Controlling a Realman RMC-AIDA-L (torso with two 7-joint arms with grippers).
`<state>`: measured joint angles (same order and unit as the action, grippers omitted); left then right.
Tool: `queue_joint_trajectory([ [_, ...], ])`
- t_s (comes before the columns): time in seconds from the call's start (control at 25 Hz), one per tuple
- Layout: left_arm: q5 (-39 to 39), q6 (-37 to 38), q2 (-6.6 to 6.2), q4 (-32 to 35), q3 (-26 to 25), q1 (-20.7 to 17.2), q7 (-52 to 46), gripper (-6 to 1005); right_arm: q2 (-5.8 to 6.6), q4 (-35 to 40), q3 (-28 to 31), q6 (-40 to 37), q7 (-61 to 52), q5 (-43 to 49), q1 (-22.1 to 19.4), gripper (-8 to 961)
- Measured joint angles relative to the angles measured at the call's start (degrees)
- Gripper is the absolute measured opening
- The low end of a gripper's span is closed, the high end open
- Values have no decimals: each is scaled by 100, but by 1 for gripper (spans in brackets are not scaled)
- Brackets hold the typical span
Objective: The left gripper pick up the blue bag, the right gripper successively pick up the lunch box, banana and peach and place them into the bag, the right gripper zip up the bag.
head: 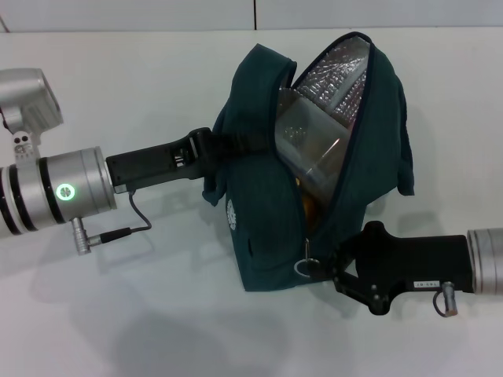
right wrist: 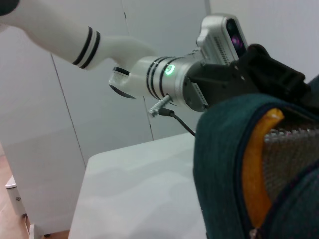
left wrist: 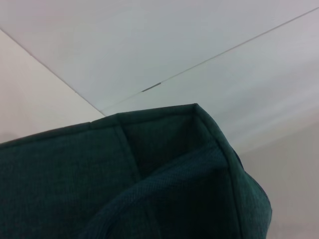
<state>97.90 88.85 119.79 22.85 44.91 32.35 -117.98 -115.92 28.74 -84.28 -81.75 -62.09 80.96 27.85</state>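
The blue bag (head: 263, 220) is on the table, its zip open along the top and its foil lining showing. My left gripper (head: 215, 146) comes in from the left and is shut on the bag's upper fabric by a handle. The clear lunch box (head: 313, 135) lies inside the opening. Below it a strip of the yellow banana (head: 309, 206) shows, and the right wrist view has the banana (right wrist: 256, 169) curving along the zip edge. The peach is hidden. My right gripper (head: 336, 264) sits against the bag's lower right side, beside the ring zipper pull (head: 305, 266).
The white table (head: 118, 314) stretches under and around the bag. A cable (head: 134, 224) loops from the left wrist. The left wrist view shows only the bag's fabric (left wrist: 149, 189) and a white wall (left wrist: 149, 45).
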Motion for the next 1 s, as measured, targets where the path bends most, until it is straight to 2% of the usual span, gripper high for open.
queue_joint_trajectory([
  [0.2, 0, 0, -1, 0, -2, -4, 58, 55, 12, 15, 0, -52, 99, -68, -26, 22],
  [0.48, 0, 10, 9, -25, 2, -8, 461, 59, 17, 17, 0, -55, 92, -76, -21, 6],
  [0.76, -46, 16, -3, -170, -30, -92, 1287, 249, 34, 167, 34, -262, 101, -151, -86, 7],
  [1.0, -823, 41, -2, -208, -33, -444, 2094, 438, 51, 672, 446, -664, 43, -167, -365, 8],
])
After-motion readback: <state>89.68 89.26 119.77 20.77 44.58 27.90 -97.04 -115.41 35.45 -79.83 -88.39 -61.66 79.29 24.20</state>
